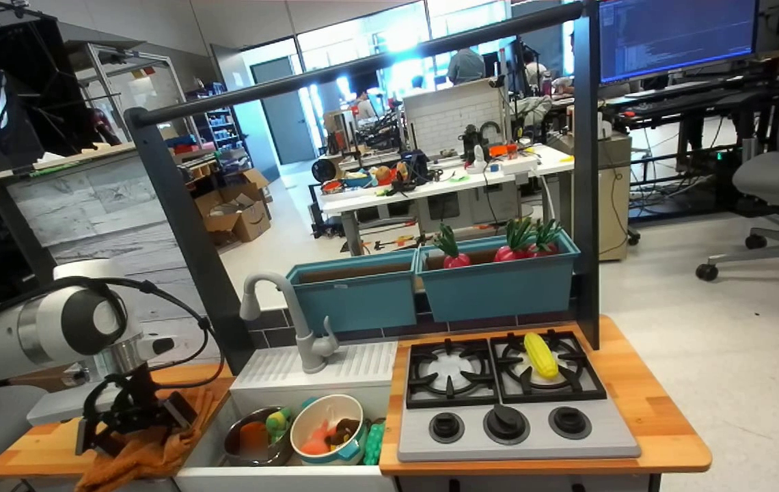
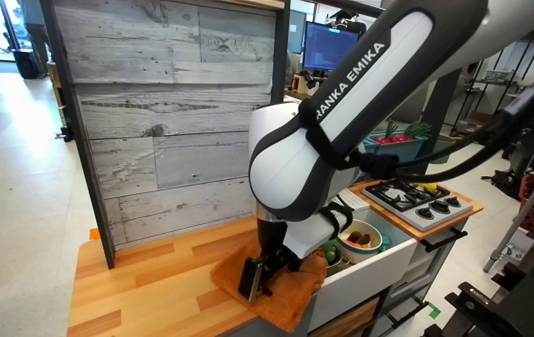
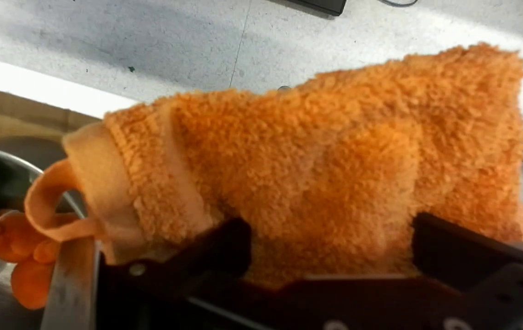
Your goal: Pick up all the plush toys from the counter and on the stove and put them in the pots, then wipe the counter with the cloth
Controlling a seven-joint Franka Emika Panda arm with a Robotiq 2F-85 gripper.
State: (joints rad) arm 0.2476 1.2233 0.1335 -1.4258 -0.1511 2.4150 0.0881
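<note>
In both exterior views the orange cloth (image 2: 295, 299) lies rumpled on the wooden counter (image 2: 164, 285), partly over its front edge. My gripper (image 3: 330, 243) points down at it with jaws wide apart; cloth fills the view between and beyond the fingers, and no pinch on it shows. A yellow plush toy (image 1: 540, 355) rests on the stove (image 1: 471, 447), on the back right burner. In the sink, the steel pot (image 1: 283, 452) holds a green plush toy (image 1: 277, 424) and an orange-red one (image 1: 253, 439). The pale pot (image 1: 328, 459) contains a pink-red toy (image 1: 318, 437) and a brown one (image 1: 346, 433).
A bumpy green item (image 1: 374, 444) sits in the sink beside the pale pot. Behind stand the grey faucet (image 1: 304, 328) and teal planters (image 1: 499, 283) with red radishes. A grey plank wall (image 2: 178, 117) backs the counter. The sink's white front (image 2: 365, 288) borders the cloth.
</note>
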